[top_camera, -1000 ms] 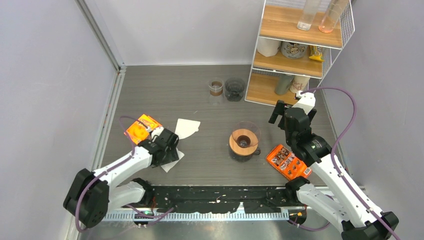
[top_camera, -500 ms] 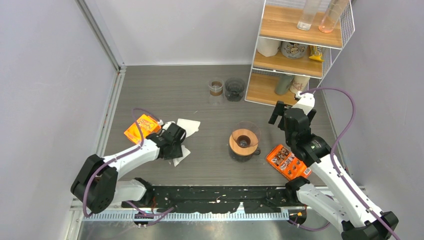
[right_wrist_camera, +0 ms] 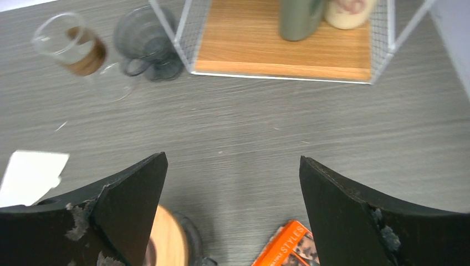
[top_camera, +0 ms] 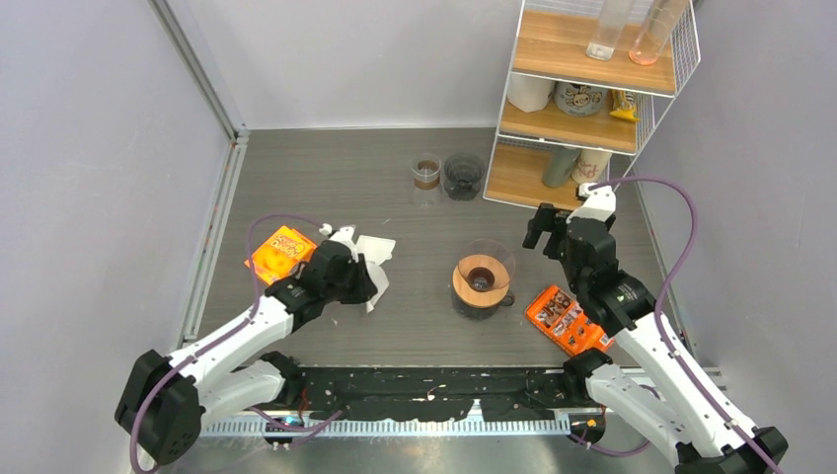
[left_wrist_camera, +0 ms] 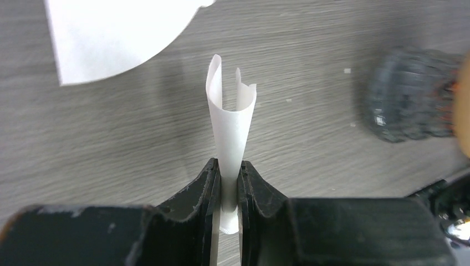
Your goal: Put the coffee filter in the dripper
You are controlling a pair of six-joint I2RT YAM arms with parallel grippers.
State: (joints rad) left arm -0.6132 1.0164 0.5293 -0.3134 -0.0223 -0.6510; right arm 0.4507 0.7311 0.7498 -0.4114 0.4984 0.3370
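Note:
A white paper coffee filter (left_wrist_camera: 230,122) is curled into a narrow cone and pinched at its lower end between the jaws of my left gripper (left_wrist_camera: 228,166). From above, that filter (top_camera: 375,288) hangs just off the table, left of the dripper (top_camera: 482,276). The dripper is a glass cone with a wooden collar on a dark carafe, and it shows blurred in the left wrist view (left_wrist_camera: 413,94). A second flat filter (top_camera: 371,248) lies behind on the table. My right gripper (right_wrist_camera: 233,160) stands wide open with nothing in it, behind and to the right of the dripper (right_wrist_camera: 166,238).
An orange packet (top_camera: 281,252) lies left of the left gripper. An orange box (top_camera: 570,318) lies right of the dripper. Two glass cups (top_camera: 426,173) (top_camera: 463,175) stand at the back. A wire-and-wood shelf (top_camera: 592,89) with jars fills the back right.
My left gripper has shut on a filter, lifted it off the table and carried it right, towards the dripper. The right gripper shifted slightly and stays open.

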